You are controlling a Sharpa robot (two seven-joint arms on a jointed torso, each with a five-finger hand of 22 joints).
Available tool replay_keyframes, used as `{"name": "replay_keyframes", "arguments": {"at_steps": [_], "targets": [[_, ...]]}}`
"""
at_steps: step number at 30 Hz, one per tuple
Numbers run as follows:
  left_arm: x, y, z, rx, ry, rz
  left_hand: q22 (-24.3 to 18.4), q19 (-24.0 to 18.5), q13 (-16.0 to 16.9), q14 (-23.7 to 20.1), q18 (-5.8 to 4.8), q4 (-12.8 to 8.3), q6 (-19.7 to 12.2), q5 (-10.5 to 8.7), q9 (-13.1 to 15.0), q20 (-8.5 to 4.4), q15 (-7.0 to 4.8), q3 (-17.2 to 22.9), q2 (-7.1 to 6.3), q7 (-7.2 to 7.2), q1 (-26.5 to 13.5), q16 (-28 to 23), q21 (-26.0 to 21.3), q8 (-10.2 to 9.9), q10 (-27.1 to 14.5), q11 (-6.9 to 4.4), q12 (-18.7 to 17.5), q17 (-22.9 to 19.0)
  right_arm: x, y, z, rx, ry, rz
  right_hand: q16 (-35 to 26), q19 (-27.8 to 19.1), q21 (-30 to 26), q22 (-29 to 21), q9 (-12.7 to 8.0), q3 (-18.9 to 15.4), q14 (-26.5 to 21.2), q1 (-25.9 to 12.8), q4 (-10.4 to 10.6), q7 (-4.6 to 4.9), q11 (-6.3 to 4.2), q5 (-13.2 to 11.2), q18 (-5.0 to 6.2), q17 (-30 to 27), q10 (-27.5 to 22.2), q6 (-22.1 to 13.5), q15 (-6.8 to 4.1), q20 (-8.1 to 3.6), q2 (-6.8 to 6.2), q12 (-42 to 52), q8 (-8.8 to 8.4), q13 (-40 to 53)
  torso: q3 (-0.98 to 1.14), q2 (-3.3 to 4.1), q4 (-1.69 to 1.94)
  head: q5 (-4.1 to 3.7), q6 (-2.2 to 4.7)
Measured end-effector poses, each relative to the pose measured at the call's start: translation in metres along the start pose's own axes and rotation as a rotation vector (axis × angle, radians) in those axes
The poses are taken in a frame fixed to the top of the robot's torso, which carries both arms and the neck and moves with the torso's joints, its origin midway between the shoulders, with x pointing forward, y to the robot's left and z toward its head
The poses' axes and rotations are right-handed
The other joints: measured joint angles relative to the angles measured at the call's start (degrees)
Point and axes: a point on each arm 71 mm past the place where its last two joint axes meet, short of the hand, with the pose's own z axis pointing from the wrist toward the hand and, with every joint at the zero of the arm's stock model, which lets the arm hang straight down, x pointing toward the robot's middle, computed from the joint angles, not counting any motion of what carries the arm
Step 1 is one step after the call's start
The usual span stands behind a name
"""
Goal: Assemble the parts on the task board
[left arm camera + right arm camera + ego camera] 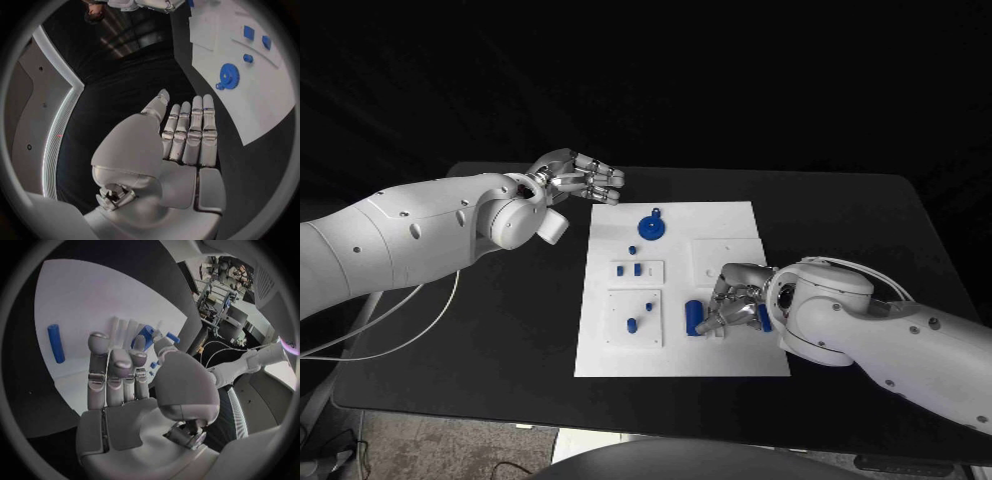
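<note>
The white task board [678, 345] lies mid-table. On it are a blue gear [651, 226], several small blue parts such as a peg [633, 324], and a blue cylinder [692, 317] lying flat. My right hand [737, 300] hovers low over the board's right side, just right of the cylinder [56, 342]. It has no blue part between thumb and fingers. My left hand [581, 178] hangs above the table beyond the board's far left corner, fingers [190, 130] straight and holding nothing. The gear [229, 76] lies off to its side.
Raised white panels on the board [638, 270] carry the small pieces. Black table [502, 330] surrounds the board on all sides. A white cable [401, 325] trails from my left arm over the table's left edge.
</note>
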Motion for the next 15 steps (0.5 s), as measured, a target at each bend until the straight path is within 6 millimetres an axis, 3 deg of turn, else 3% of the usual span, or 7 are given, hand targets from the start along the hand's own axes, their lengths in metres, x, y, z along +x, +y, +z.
{"name": "replay_keyframes", "arguments": {"at_steps": [11,15], "targets": [[-0.0002,0.0004,-0.0003,-0.003,0.003,-0.001,-0.12,0.0,0.0,0.0,0.0,0.17,0.0,0.0,0.0,0.0,0.0,-0.17,0.0,0.0,0.0,0.0,0.0,0.0,0.0,0.0,0.0,0.0,-0.0002,-0.0016,0.0032,0.006,-0.002,-0.003,-0.22,0.0,0.0,-0.09,0.14,0.43,-0.22,-0.74,0.77,0.01,0.0,-0.23,0.0,-0.14,0.0,0.0,-0.22,0.0,-0.49,0.0,0.0,-0.01,0.03,0.0,-0.02,0.01,-0.13],[-0.0002,0.0005,-0.0003,-0.004,0.004,-0.001,-0.12,0.0,0.0,0.0,0.0,0.16,0.0,0.0,0.0,0.0,0.0,-0.16,0.0,0.0,0.0,0.0,0.0,0.0,0.0,0.0,0.0,0.0,0.0006,-0.0003,0.0041,0.0,0.007,-0.005,-0.22,0.0,0.0,-0.14,0.18,0.43,-0.21,-1.01,0.77,0.01,0.0,-0.23,0.01,-0.22,0.0,0.0,-0.22,0.0,-0.32,-0.27,0.0,-0.01,0.03,0.0,-0.02,-0.05,0.22]]}}
